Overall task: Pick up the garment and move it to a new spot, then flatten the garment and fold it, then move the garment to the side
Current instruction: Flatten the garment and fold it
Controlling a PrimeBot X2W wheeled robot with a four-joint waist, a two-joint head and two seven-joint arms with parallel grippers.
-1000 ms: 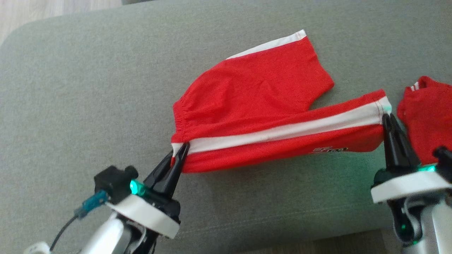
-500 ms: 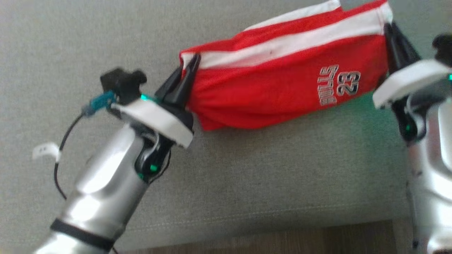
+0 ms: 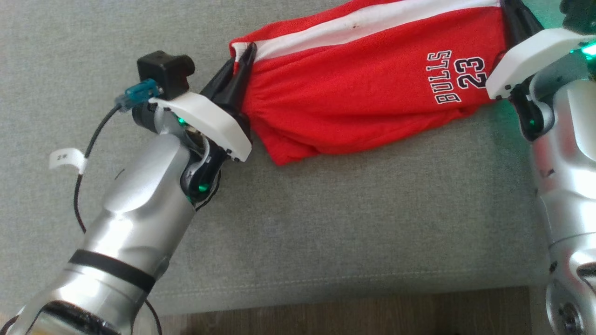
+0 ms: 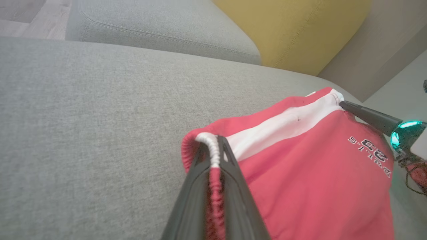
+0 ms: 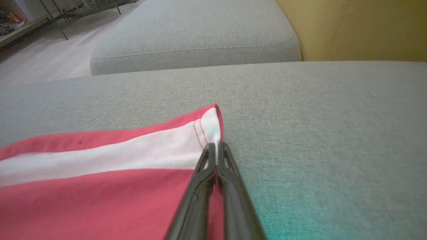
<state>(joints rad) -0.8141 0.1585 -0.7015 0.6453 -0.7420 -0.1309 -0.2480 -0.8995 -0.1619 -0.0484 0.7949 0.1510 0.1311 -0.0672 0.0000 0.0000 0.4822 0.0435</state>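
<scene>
The garment (image 3: 368, 88) is a pair of red shorts with a white side stripe and "BULLS 23" print, held stretched between both grippers above the grey cushion (image 3: 326, 223). My left gripper (image 3: 243, 52) is shut on the elastic waistband, seen up close. My right gripper (image 5: 216, 148) is shut on the hem corner of the garment (image 5: 100, 186) at the white stripe. In the head view the right gripper (image 3: 510, 9) sits at the top right edge.
A wooden floor strip (image 3: 349, 316) runs below the cushion's front edge. A second grey cushion (image 5: 193, 36) and a yellow cushion (image 5: 360, 26) lie beyond. The other arm's green light (image 4: 405, 130) glows at the left wrist view's right.
Both grippers have lowered the shorts toward the cushion and carried them up the view, keeping their hold; the lower panel with the print now faces me. The head camera has shifted too.
</scene>
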